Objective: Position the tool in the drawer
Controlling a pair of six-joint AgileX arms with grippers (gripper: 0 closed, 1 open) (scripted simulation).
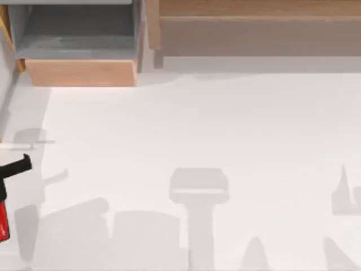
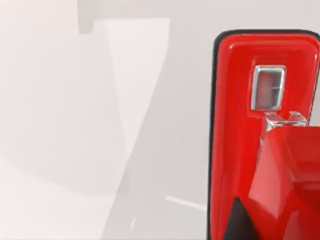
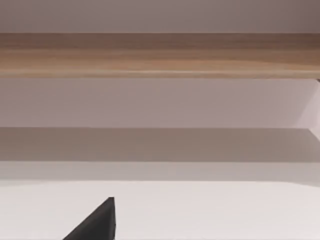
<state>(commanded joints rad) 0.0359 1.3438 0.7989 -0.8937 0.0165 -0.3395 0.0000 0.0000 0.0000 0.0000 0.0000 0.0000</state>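
Note:
The tool [image 1: 4,212] is at the far left edge of the top view, its glossy red body pointing toward the near edge and its black angled end [image 1: 17,166] toward the drawer. Its shadow falls well to its right, so it appears to be raised off the table. The left wrist view has the tool's red body [image 2: 235,125] very close, with a black wedge [image 2: 241,222] against it that may be a fingertip of my left gripper. The drawer [image 1: 79,72] stands open at the back left, grey inside with a tan front panel. One dark fingertip [image 3: 97,224] of my right gripper shows in the right wrist view.
The wider brown wooden unit [image 1: 254,31] runs along the back right and also appears in the right wrist view as the wooden unit [image 3: 160,55]. White tabletop [image 1: 197,124] stretches between the tool and the drawer, crossed by grey arm shadows near the front edge.

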